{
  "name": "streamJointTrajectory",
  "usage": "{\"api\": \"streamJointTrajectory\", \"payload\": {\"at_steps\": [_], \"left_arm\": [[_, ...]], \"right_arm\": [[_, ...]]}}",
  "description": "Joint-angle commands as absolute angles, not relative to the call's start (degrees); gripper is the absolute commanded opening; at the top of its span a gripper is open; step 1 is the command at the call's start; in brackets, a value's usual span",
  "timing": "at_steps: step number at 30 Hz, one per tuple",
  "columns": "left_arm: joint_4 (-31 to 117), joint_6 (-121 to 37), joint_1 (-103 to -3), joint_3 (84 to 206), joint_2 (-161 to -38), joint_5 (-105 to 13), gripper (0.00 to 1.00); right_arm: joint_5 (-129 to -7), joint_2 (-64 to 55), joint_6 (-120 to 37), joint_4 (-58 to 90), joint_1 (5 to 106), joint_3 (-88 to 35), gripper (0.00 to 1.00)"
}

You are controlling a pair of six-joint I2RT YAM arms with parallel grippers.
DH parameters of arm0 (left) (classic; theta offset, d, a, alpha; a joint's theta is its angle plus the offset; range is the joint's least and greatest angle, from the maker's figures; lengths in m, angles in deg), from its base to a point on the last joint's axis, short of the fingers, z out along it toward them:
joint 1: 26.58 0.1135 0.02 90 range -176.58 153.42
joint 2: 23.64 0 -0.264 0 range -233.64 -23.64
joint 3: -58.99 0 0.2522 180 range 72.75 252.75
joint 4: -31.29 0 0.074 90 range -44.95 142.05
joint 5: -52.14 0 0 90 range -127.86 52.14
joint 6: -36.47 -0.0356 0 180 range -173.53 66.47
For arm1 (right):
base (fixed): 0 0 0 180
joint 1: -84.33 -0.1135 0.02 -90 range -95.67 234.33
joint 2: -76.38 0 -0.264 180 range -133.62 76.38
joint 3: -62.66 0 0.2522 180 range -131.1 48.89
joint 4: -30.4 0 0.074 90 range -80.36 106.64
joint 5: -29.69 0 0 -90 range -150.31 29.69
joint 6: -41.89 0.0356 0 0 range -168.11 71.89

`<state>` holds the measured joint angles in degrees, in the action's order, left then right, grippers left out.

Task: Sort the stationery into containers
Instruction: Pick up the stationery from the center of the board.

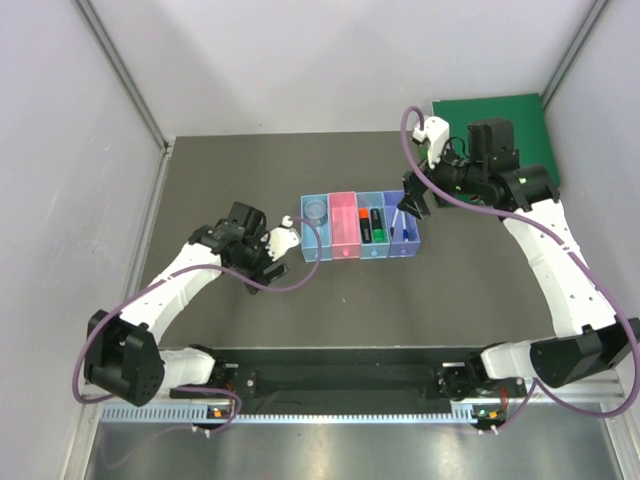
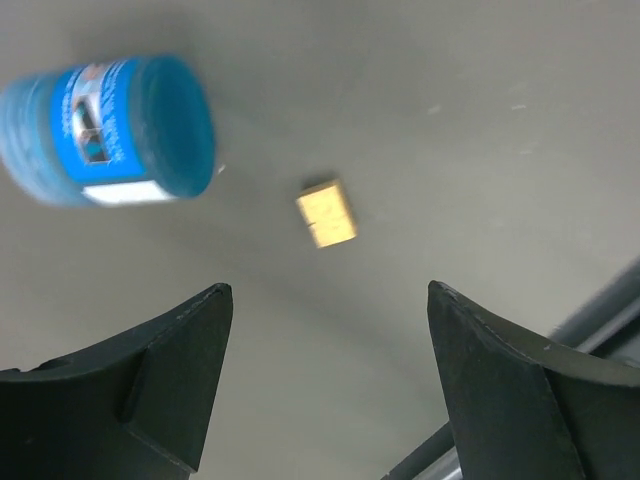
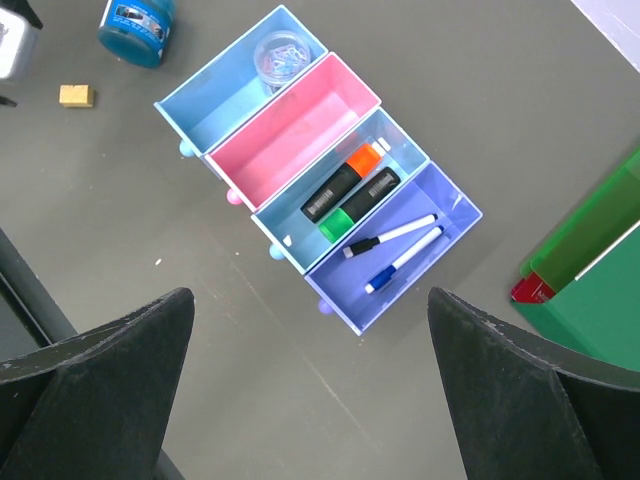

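The four joined containers (image 1: 343, 228) stand mid-table. In the right wrist view the left light blue bin (image 3: 215, 100) holds the clear round tub of paper clips (image 3: 280, 55). The pink bin (image 3: 290, 130) is empty. The third bin holds the orange-capped highlighter (image 3: 340, 180) and the green-capped highlighter (image 3: 355, 205). The purple bin (image 3: 452, 215) holds the black-capped pen (image 3: 392, 233) and the blue-capped pen (image 3: 403, 260). The blue tin (image 2: 110, 130) lies on its side beside the tiny yellow block (image 2: 327, 213). My left gripper (image 2: 330, 288) is open and empty above them. My right gripper (image 3: 310, 292) is open and empty above the bins.
The large green binder (image 1: 495, 125) lies at the back right, also at the right edge of the right wrist view (image 3: 600, 290). The left gripper (image 1: 275, 245) hovers just left of the bins, the right gripper (image 1: 408, 208) at their right end. Grey walls enclose the table.
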<state>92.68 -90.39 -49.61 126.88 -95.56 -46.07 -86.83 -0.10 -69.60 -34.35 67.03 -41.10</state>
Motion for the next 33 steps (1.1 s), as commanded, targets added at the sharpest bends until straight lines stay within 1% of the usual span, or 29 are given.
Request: {"api": "streamJointTrajectory", "payload": {"at_steps": [1,6,9,10,12,13,15,17,21,22,23,25,30,33], "left_arm": [[86.1,-88.9,-49.7,126.5,-96.1,-40.8,0.84],[84.6,-88.8,-49.7,127.7,-96.9,-41.3,0.85],[80.6,-95.6,-49.1,126.8,-95.4,-40.6,0.87],[80.4,-101.4,-48.8,126.7,-95.0,-41.0,0.87],[78.4,-107.6,-47.5,126.1,-94.5,-41.6,0.87],[78.4,-114.5,-46.9,126.1,-94.5,-42.1,0.87],[78.0,-120.6,-43.9,126.9,-95.4,-45.3,0.88],[78.9,-130.3,-41.9,128.1,-96.6,-47.8,0.88],[84.8,-150.1,-33.6,133.0,-100.9,-57.4,0.88],[86.1,-154.4,-32.4,133.7,-101.6,-60.5,0.88],[88.5,-162.0,-31.4,134.4,-102.6,-61.8,0.89],[91.3,-171.2,-29.7,137.2,-105.8,-64.2,0.89],[99.8,-183.5,-28.8,143.1,-112.4,-67.9,0.89],[102.4,-190.4,-28.8,144.2,-115.2,-68.3,0.90]], "right_arm": [[-86.6,2.6,-69.5,-34.2,67.5,-40.9,1.00],[-86.5,2.7,-69.6,-34.2,67.5,-40.7,1.00],[-86.5,2.6,-69.6,-34.3,67.5,-40.3,1.00],[-86.5,2.6,-69.6,-34.3,67.5,-40.2,1.00],[-86.5,2.4,-69.6,-34.3,67.5,-40.3,1.00],[-86.5,2.4,-69.6,-34.3,67.5,-40.2,0.99],[-86.5,2.2,-69.6,-34.2,67.5,-40.1,1.00],[-86.5,2.0,-69.3,-34.2,67.5,-40.1,1.00],[-86.2,2.3,-69.4,-34.3,67.5,-39.8,1.00],[-86.2,2.3,-69.5,-34.3,67.6,-39.7,1.00],[-86.2,2.3,-69.6,-34.4,67.5,-39.5,1.00],[-86.0,2.2,-69.7,-34.5,67.5,-39.3,1.00],[-85.5,2.0,-69.9,-34.6,67.7,-38.9,1.00],[-85.2,2.1,-70.3,-34.6,67.6,-38.4,1.00]]}}
